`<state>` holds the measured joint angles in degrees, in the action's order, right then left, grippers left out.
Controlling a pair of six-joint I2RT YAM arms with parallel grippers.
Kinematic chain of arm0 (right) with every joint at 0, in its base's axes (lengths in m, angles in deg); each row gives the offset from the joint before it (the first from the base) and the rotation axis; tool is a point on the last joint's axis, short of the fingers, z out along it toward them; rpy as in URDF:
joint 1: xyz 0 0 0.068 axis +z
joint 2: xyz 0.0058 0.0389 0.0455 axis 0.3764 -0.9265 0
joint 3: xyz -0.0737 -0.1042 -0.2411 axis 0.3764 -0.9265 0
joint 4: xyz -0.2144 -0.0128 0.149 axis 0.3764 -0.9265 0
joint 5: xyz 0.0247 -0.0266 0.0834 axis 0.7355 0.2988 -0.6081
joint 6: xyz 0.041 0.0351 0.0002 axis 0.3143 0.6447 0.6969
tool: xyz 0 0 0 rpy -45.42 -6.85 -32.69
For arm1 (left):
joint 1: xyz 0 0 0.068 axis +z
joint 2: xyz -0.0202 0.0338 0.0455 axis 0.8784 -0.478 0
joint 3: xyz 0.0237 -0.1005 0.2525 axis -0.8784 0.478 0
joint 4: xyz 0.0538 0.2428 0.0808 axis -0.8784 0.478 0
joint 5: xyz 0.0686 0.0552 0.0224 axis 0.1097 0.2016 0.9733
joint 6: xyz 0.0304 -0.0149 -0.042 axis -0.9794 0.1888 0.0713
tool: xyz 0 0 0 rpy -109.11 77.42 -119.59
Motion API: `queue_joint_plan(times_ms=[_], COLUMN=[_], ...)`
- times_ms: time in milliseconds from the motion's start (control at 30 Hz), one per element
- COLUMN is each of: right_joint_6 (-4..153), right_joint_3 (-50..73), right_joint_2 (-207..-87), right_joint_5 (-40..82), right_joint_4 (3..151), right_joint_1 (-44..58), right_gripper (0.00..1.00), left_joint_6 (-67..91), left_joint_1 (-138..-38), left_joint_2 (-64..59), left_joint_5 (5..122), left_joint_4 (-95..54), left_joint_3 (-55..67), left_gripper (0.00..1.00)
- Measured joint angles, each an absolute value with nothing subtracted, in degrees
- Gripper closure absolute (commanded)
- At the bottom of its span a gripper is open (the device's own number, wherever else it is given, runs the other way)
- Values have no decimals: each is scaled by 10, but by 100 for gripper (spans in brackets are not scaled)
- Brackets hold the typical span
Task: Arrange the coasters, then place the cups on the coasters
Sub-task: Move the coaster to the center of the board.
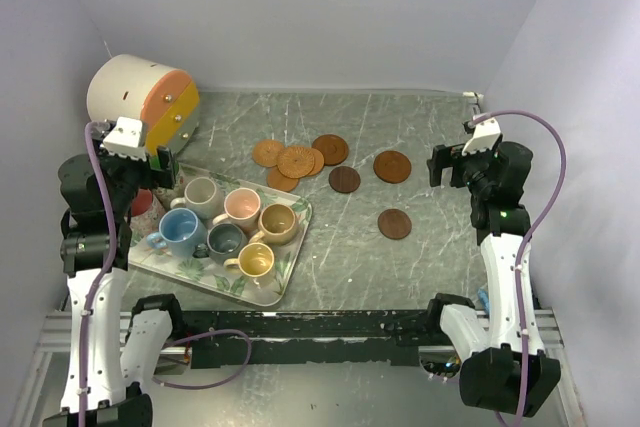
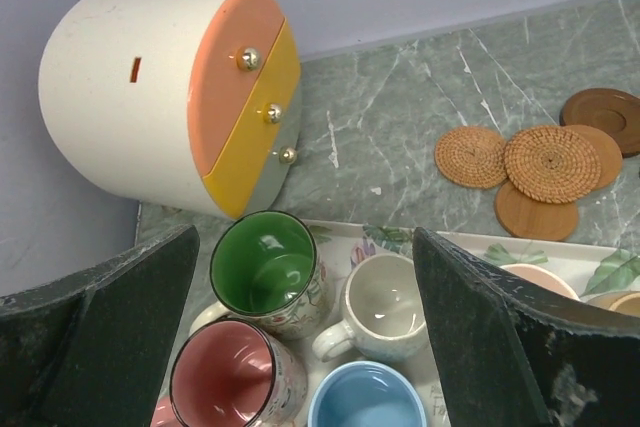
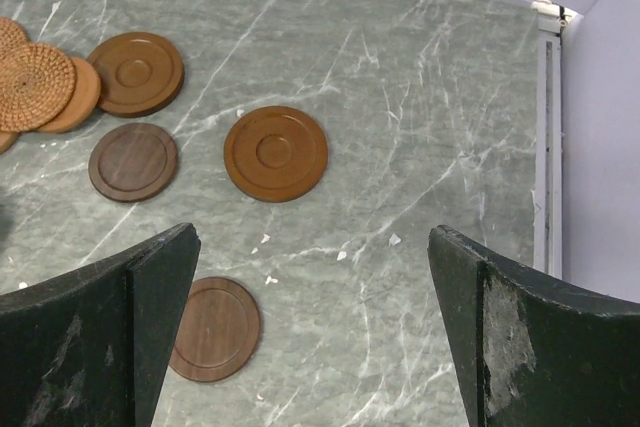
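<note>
Left gripper: jaws spread wide, holding nothing, hovering over cups bunched on tray. Coasters loose on table mid-field, some overlapping, none under a cup. Right gripper: spread wide, empty, to the right of the loose coasters.

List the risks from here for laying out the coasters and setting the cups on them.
1. Several coasters lie in an overlapping pile with a woven one on top, so lifting one may drag its neighbours.
2. The cups stand packed together on the tray. The wide-open left fingers may knock a neighbour when closing on one.
3. The white-and-orange cylinder lies on its side close to the left arm, and a bump might roll it.
</note>
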<state>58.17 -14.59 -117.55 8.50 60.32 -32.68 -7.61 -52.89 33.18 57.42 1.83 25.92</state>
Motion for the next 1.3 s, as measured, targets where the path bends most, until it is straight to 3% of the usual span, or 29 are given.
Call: queue_joint_plan(times_ms=[667,1000,1300], right_joint_6=[533,503,509], right_joint_3=[-136,-134,-123], right_joint_2=[-1219,-1274,-1395], right_joint_5=[77,184,185], right_joint_4=[558,557,603], right_joint_1=[-322,-178,-131], right_gripper=[0,0,0], left_joint_6=[-70,-80,-93], left_joint_1=[-523,-522,-532], left_joint_2=[329,314,273], left_joint_5=[545,505,500], left_joint_4=[15,9,3], left_joint_3=[288,316,323], left_gripper=[0,0,0])
